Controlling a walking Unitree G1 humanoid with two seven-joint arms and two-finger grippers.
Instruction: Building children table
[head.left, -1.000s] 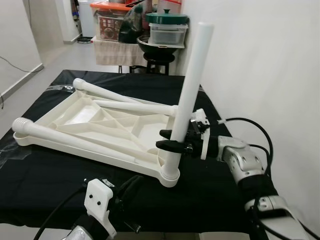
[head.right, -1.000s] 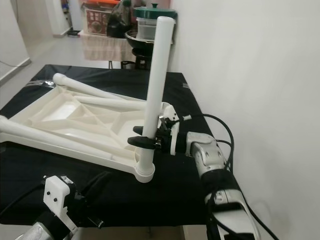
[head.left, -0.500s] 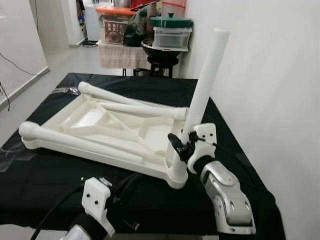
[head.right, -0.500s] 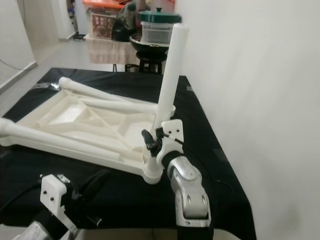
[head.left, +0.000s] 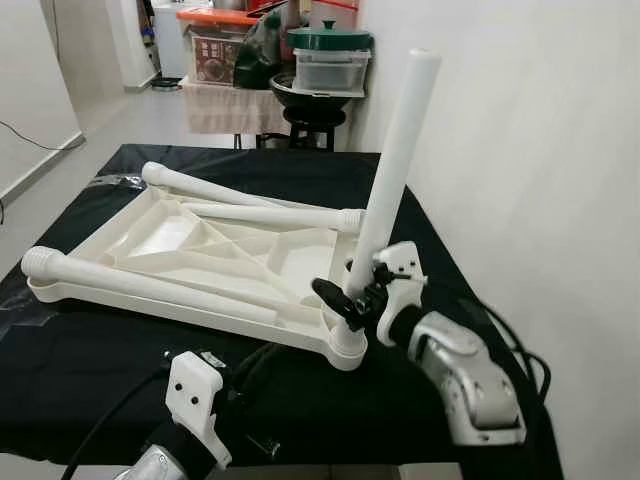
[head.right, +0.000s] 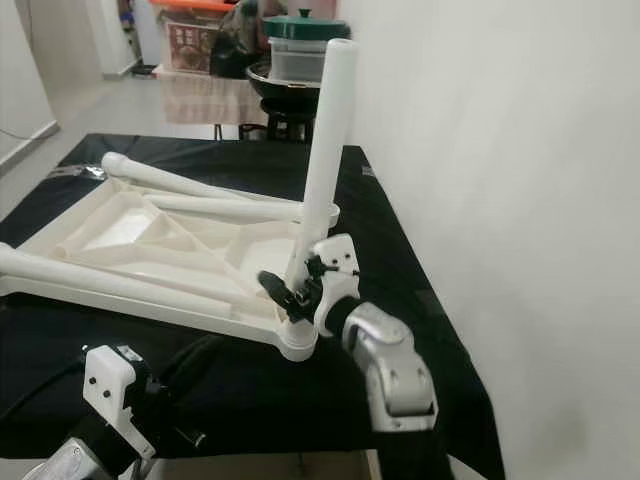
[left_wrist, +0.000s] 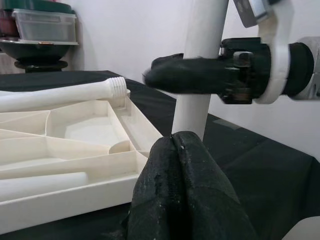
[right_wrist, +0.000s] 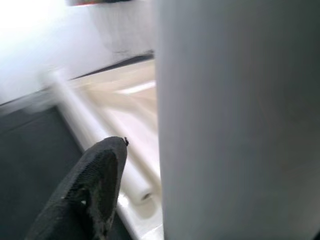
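A white children's tabletop (head.left: 180, 240) lies upside down on the black-covered table (head.left: 90, 350). One white leg (head.left: 392, 170) stands nearly upright in the tabletop's near right corner socket. My right gripper (head.left: 345, 300) straddles the low part of this leg. In the right wrist view a gap shows between one black finger (right_wrist: 90, 190) and the leg (right_wrist: 235, 125). Three more legs lie across the tabletop, each with a threaded end (left_wrist: 117, 85). My left gripper (head.left: 255, 368) is held up near the table's front edge, its fingers pressed together (left_wrist: 175, 142), pointing at the upright leg's base.
A white wall (head.left: 520, 150) runs close along the table's right side. Behind the table a stool carries a black bowl, a clear box and a green lidded pot (head.left: 328, 40). A shelf with storage boxes (head.left: 215, 50) stands beside it. Open floor lies to the left.
My right forearm has swung from out at the right to in front of the leg, and the gripper has turned around the leg. The head camera has shifted a little.
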